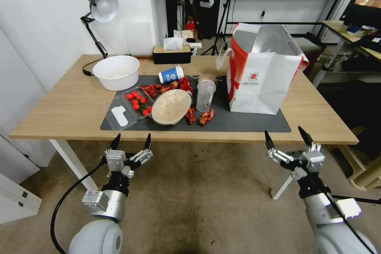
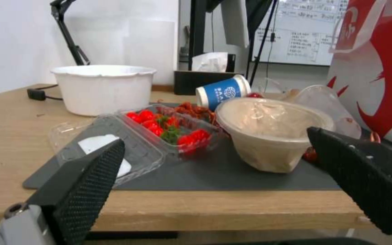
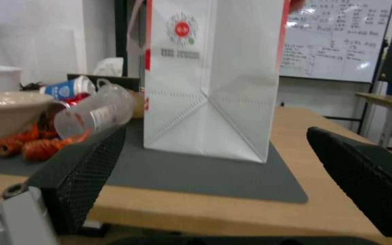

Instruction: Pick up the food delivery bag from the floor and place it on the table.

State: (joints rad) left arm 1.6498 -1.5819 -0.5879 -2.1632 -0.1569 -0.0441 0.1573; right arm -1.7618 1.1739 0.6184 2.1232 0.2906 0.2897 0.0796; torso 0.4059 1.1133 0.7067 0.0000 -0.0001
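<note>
The food delivery bag [image 1: 264, 72] already stands upright on the table [image 1: 59, 111], resting on the right end of the dark mat [image 1: 246, 121], so the placing looks done and nothing of the task remains on the floor [image 1: 198, 190]. It sits ahead of the right gripper [image 1: 288, 139] and a little toward the left arm's side, well apart from it, with the table edge between them. That gripper hangs just short of the near edge, about level with the tabletop, its fingers spread wide and holding nothing; this reads as an arm standing clear of the set-down bag. The left gripper [image 1: 131, 143] hangs likewise before the near edge, spread and empty, with a tilted bowl [image 1: 171, 106], a clear box of tomatoes [image 1: 137, 102] and a blue cup [image 1: 171, 74] on its side ahead of it on the mat. The bag's long axis runs straight up, mouth open to the ceiling with the foil lining showing and a white strap [image 1: 222, 57] drooping on the side nearer the cups. Its white face with the small round logo [image 1: 253, 76] is turned toward the right gripper, the red side toward the left one. Standing flat on its folded base, well in from the edge, it seems steady.
</note>
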